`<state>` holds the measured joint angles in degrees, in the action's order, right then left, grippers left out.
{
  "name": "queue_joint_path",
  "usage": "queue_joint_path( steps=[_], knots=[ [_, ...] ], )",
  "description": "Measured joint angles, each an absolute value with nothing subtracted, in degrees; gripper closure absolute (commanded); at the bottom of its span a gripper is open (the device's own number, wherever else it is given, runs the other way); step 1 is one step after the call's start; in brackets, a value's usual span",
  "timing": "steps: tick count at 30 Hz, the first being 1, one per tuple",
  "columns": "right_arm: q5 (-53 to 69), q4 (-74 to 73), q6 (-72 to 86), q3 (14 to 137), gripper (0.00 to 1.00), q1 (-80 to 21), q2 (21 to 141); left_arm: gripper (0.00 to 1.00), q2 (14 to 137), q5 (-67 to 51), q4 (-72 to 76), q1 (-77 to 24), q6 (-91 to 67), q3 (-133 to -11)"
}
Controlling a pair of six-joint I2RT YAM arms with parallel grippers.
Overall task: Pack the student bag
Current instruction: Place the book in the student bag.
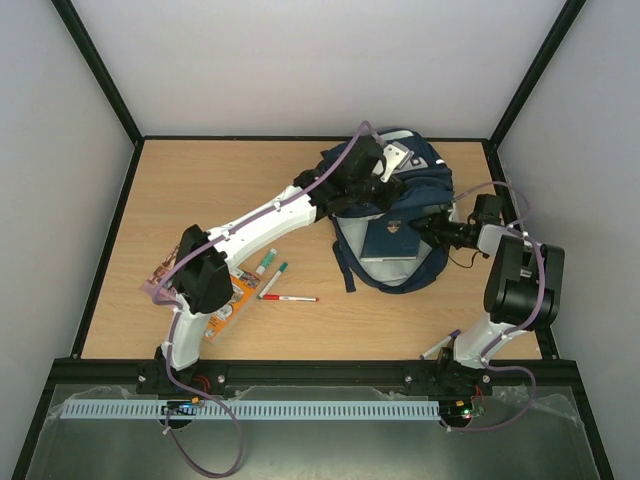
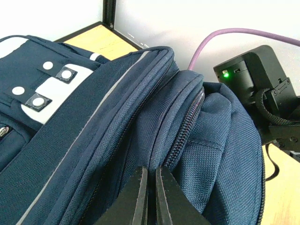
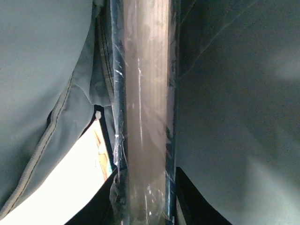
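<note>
The navy student bag [image 1: 420, 160] lies at the back right of the table with its main compartment gaping toward the arms. My left gripper [image 1: 378, 172] sits on top of the bag, fingers together and pinching a fold of fabric beside the zip [image 2: 187, 136]; its fingertips [image 2: 140, 187] press into the student bag [image 2: 93, 140]. A flat dark-blue notebook [image 1: 390, 240] lies in the opening. My right gripper [image 1: 434, 226] reaches into the bag from the right and is shut on that notebook [image 3: 145, 93], seen edge-on in clear wrap between the fingers [image 3: 192, 201]. Grey lining surrounds it.
On the table left of the bag lie a red pen [image 1: 288, 298], two green-capped markers [image 1: 270, 266] and an orange packet [image 1: 236, 296] beside the left arm. A white item [image 1: 437, 348] lies by the right arm's base. Black frame rails border the table.
</note>
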<state>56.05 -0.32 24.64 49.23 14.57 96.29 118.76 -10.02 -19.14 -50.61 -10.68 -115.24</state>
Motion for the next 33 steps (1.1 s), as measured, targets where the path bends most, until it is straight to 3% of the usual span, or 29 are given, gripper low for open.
queue_joint_path(
  steps=[2, 4, 10, 14, 21, 29, 33],
  knots=[
    [55.88, -1.21, 23.0, 49.47, 0.88, 14.55, 96.33, 0.98, 118.76, -9.85, -19.53, -50.61, -10.7, -115.24],
    [55.46, -3.11, 20.93, 50.37, 0.75, 14.5, 96.33, 0.98, 118.76, -9.76, -19.64, -50.61, -10.68, -115.24],
    [50.85, -11.35, 10.9, 53.15, 0.52, 14.2, 96.03, 0.98, 118.48, -8.71, -19.03, -50.61, -10.79, -114.39],
    [46.15, -16.78, 3.55, 52.9, 0.45, 14.15, 92.31, 0.98, 117.64, -8.49, -18.2, -50.61, -10.96, -111.74],
    [39.38, -23.81, -10.63, 50.63, 0.45, 14.09, 78.15, 0.97, 115.37, -8.34, -16.84, -50.61, -11.11, -107.74],
    [33.78, -28.8, -28.56, 43.22, 0.6, 10.9, 61.58, 0.97, 114.85, -9.72, -15.9, -50.43, -11.38, -106.28],
    [30.68, -29.08, -35.11, 40.01, 0.63, 8.27, 54.94, 0.97, 114.85, -11.22, -15.84, -50.3, -11.18, -106.0]
  ],
)
